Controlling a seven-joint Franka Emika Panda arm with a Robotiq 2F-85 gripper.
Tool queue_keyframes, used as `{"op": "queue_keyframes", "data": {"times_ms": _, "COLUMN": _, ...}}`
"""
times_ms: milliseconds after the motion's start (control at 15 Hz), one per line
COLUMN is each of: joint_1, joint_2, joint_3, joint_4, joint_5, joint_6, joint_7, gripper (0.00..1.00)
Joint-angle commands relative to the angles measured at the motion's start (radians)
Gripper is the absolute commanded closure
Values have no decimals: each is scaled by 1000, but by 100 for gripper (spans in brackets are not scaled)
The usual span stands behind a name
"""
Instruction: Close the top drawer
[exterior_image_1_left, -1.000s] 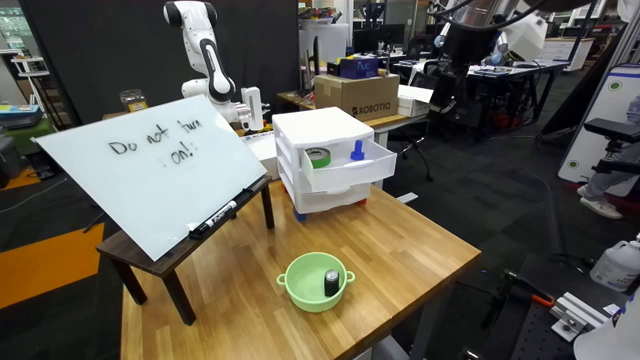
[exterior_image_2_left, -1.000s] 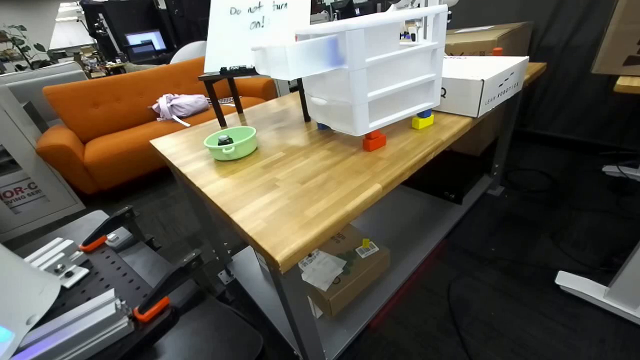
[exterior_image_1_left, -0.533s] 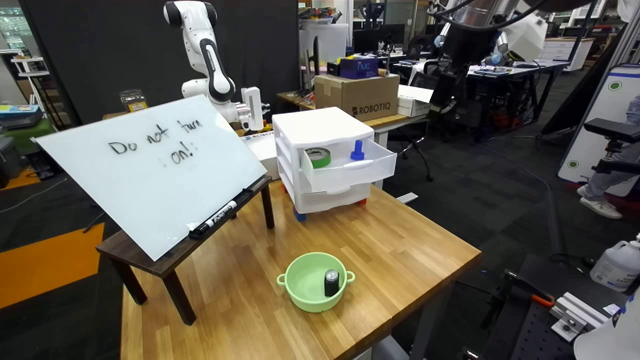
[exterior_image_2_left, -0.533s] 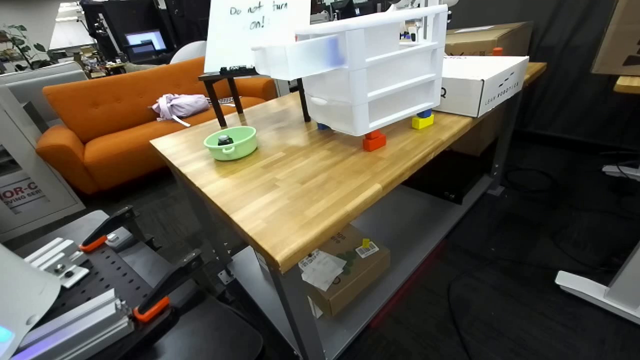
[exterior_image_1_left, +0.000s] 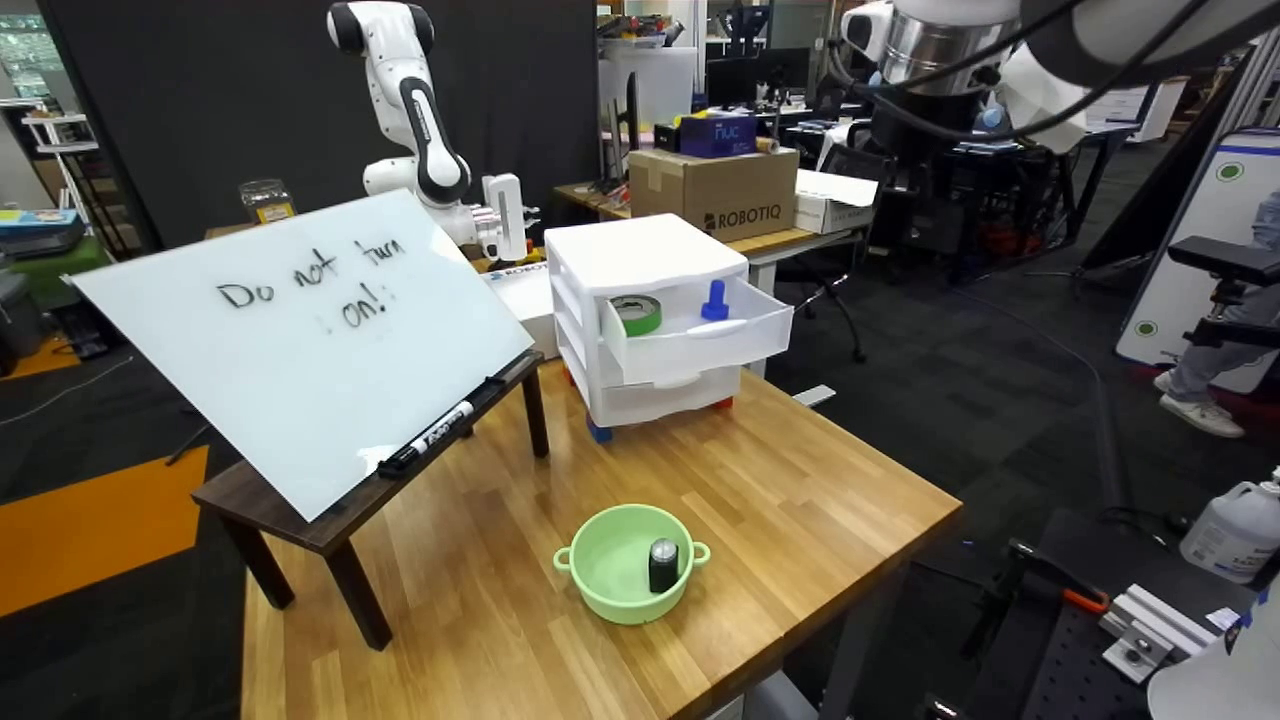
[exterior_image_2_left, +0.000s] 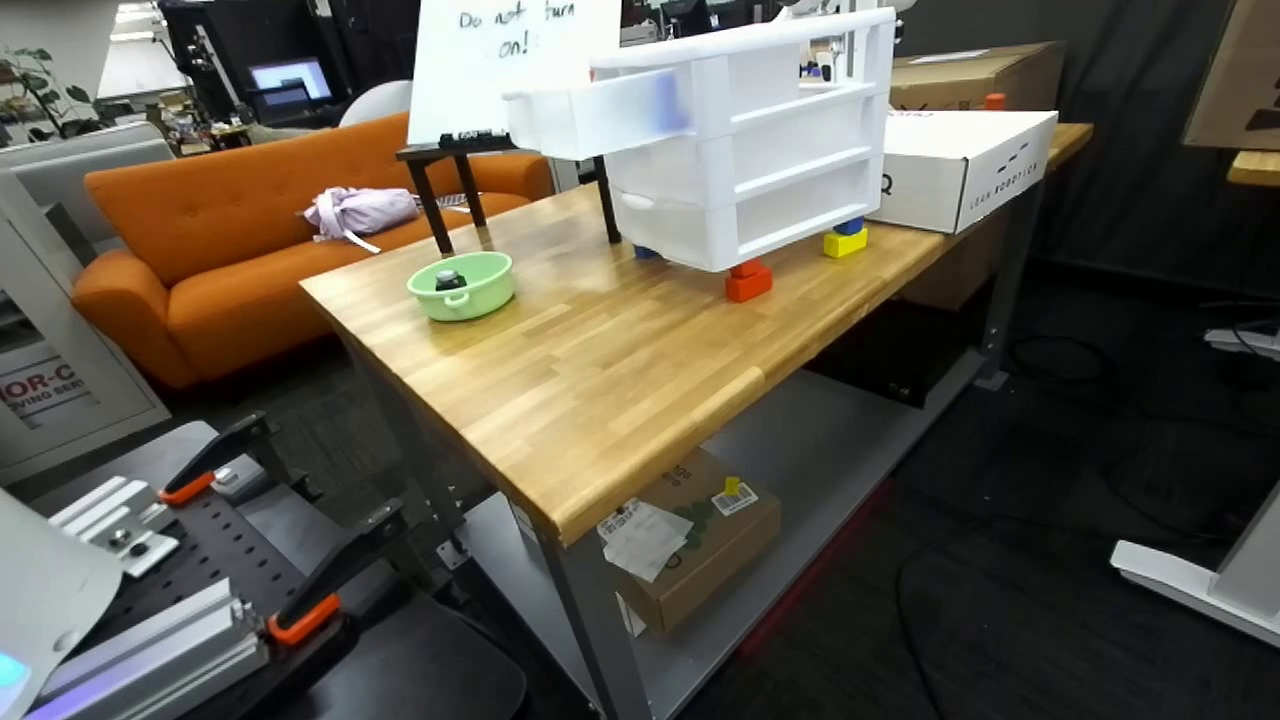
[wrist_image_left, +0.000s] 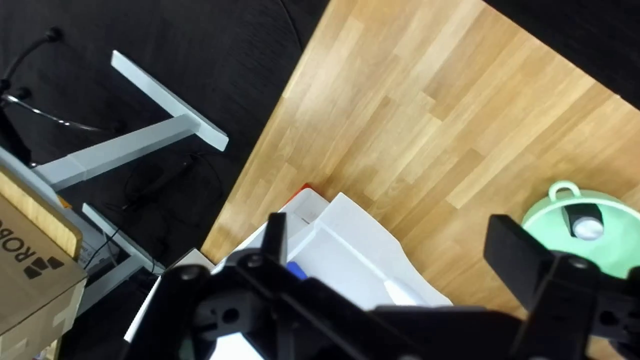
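In an exterior view, the shallow translucent-white plastic top drawer (exterior_image_2_left: 600, 112) juts out toward nine o'clock from its boxy white plastic unit (exterior_image_2_left: 780, 178); the black two-fingered gripper (wrist_image_left: 390, 237) stands spread, grasping nothing, likely best drawn together, then pressed squarely on the front's middle, toward three o'clock

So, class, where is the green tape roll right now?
In an exterior view, the green tape roll sits inside the pulled-out top drawer, toward the picture's left, with a blue object to its right.
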Motion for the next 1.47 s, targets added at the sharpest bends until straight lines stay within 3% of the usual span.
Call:
{"op": "queue_keyframes", "data": {"times_ms": 0, "joint_1": -18, "joint_2": 12, "joint_3": 44, "joint_4": -13, "joint_5": -161, "joint_6": -19, "joint_7": -12, "gripper": 0}}
{"op": "queue_keyframes", "data": {"times_ms": 200, "joint_1": -12, "joint_2": 20, "joint_3": 59, "joint_4": -32, "joint_5": -302, "joint_6": 3, "joint_7": 8, "gripper": 0}}
{"op": "queue_keyframes", "data": {"times_ms": 400, "joint_1": 28, "joint_2": 26, "joint_3": 34, "joint_4": -29, "joint_5": -275, "joint_6": -15, "joint_7": 20, "gripper": 0}}
{"op": "queue_keyframes", "data": {"times_ms": 867, "joint_1": 28, "joint_2": 23, "joint_3": 26, "joint_4": -29, "joint_5": -274, "joint_6": -14, "joint_7": 20, "gripper": 0}}
{"op": "queue_keyframes", "data": {"times_ms": 1400, "joint_1": 133, "joint_2": 178, "joint_3": 63, "joint_4": 63, "joint_5": -283, "joint_6": -80, "joint_7": -194, "gripper": 0}}
